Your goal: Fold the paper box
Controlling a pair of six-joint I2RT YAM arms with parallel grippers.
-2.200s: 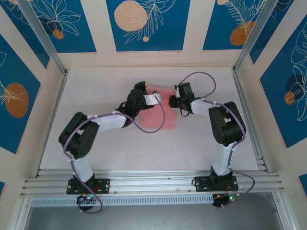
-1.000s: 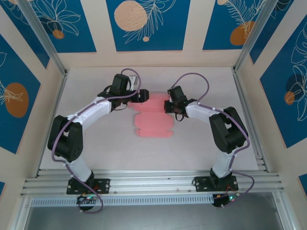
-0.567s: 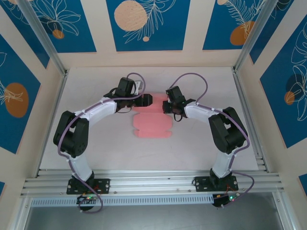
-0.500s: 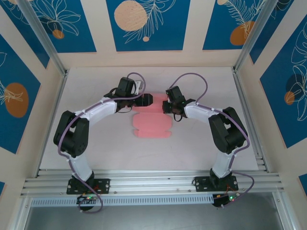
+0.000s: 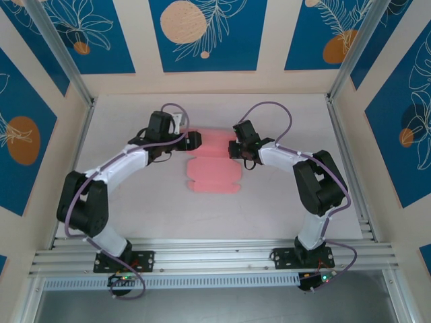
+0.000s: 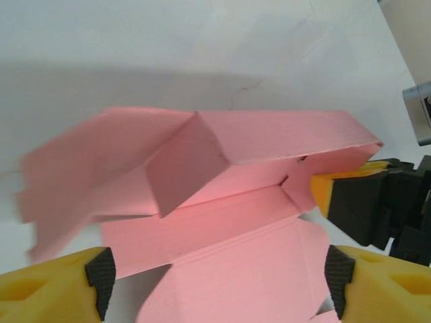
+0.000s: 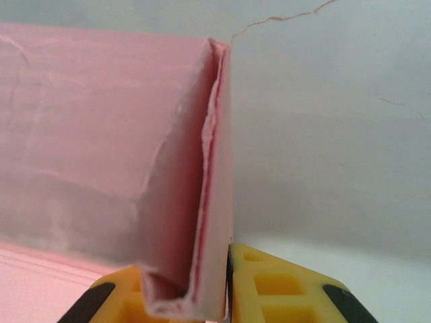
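Observation:
The paper box [image 5: 214,173] is a salmon-pink tabbed sheet lying mid-table, its far strip folded up into a low wall [image 5: 215,142]. My left gripper [image 5: 193,140] stands open at the left end of that wall, not touching it. In the left wrist view the sheet [image 6: 222,269] lies between and beyond my open left gripper [image 6: 219,282], with the raised wall [image 6: 283,134] and an end flap [image 6: 185,165] ahead. My right gripper [image 5: 234,148] is shut on the wall's right end. In the right wrist view the doubled card edge [image 7: 202,202] runs up from the right gripper [image 7: 205,293].
The white table [image 5: 135,202] has bare room on all sides of the sheet. Aluminium rails [image 5: 81,155] and patterned walls [image 5: 207,33] close in the left, right and far sides. In the left wrist view the right gripper's black-and-yellow finger [image 6: 350,202] sits at the wall's end.
My left gripper pushed in toward the wall's left end, then drew back to the left. The right gripper has kept its grip but moved a little left and toward the front. The sheet has shifted a little the same way.

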